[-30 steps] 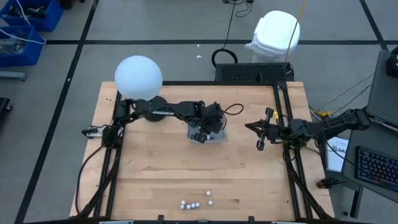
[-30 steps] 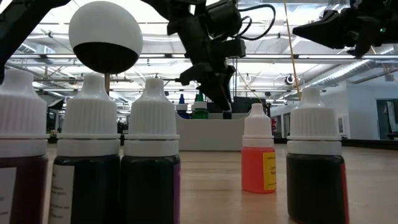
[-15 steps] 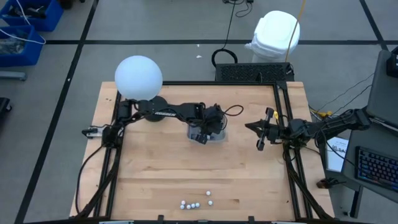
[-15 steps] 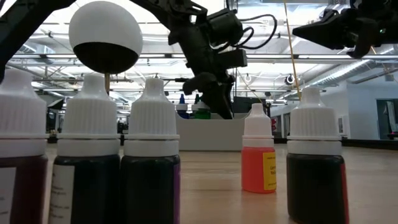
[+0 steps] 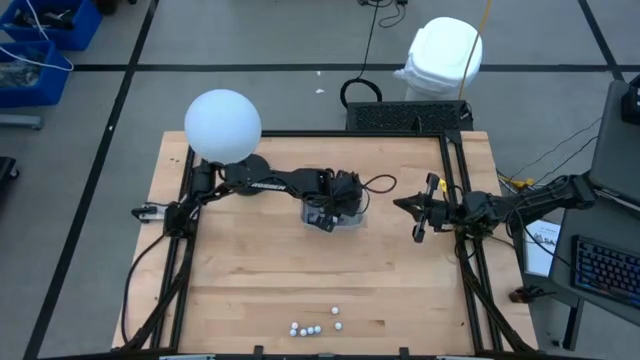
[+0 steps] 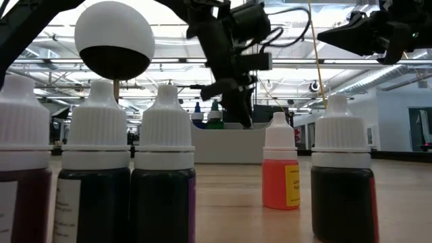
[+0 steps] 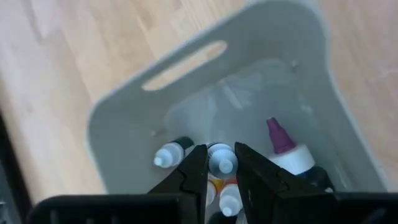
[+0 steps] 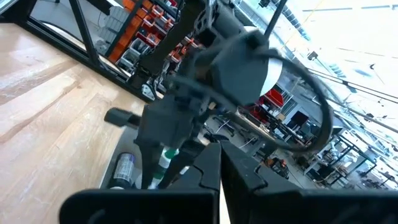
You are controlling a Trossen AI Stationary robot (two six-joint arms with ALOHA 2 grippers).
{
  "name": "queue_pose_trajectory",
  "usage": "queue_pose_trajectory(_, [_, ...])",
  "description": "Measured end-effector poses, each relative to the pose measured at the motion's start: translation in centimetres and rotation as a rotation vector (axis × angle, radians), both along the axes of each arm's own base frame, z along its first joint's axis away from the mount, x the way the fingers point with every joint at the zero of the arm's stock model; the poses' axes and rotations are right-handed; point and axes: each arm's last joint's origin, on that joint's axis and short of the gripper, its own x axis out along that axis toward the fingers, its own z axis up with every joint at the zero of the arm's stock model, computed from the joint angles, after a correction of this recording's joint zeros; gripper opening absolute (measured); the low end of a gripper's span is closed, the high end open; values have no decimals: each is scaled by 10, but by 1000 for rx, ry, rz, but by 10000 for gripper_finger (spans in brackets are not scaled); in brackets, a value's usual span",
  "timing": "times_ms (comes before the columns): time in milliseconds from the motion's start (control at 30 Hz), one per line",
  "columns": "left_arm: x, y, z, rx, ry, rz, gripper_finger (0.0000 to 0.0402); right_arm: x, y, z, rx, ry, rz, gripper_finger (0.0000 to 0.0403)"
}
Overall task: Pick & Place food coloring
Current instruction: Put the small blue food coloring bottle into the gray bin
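Note:
A small white-capped food coloring bottle (image 7: 222, 160) sits between the fingers of my left gripper (image 7: 221, 149), which hangs over the clear tray (image 5: 352, 224) at the table's middle. More bottles lie in the tray, one with a purple tip (image 7: 281, 138) and one white-capped (image 7: 166, 155). Several bottles (image 5: 315, 326) stand on their bases near the table's front edge; they fill the low view's foreground (image 6: 162, 175). My right gripper (image 5: 418, 232) hangs shut near the table's right edge, touching nothing. My left gripper pinches the little bottle between its two fingers, at or just under the white cap (image 7: 221, 164). The fingers slant down from the table's left into the tray. The bottle's body is hidden behind the cap and fingers, so whether it rests on the bottles beneath cannot be told.
A white globe lamp (image 5: 222, 124) stands at the table's far left corner. Black frame rails (image 5: 455, 190) run along the left and right edges. Bare wood (image 5: 300, 275) lies between the tray and the front row of bottles.
My left gripper has turned a little and sunk slightly over the tray, with the bottle still between its fingers.

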Motion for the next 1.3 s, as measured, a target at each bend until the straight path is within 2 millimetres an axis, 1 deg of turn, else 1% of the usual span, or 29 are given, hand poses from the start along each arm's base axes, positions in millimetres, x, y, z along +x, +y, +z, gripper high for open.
queue_pose_trajectory(200, [2,-15,22,64,17,17,71,0,0,0,-1,3,0,0])
queue_pose_trajectory(367, [5,-21,38,23,-14,-85,72,0,0,0,-1,3,0,0])
queue_pose_trajectory(467, [7,-19,43,34,-39,-157,72,0,0,0,-5,4,0,0])
queue_pose_trajectory(533, [8,-16,44,44,-39,-173,72,0,0,0,-5,2,0,0])
queue_pose_trajectory(700, [7,0,45,-14,-56,-182,72,0,0,1,-4,-7,0,0])
queue_pose_trajectory(833, [9,12,36,-26,-42,-167,72,0,0,2,-5,-14,-1,0])
queue_pose_trajectory(967, [12,19,18,-60,2,-156,72,0,0,1,-7,-14,0,0])
queue_pose_trajectory(1100, [15,19,2,-69,42,-153,72,0,0,1,-7,-13,-1,0])
queue_pose_trajectory(1300, [18,18,-6,-48,61,-133,72,0,0,1,-8,-8,-2,0])
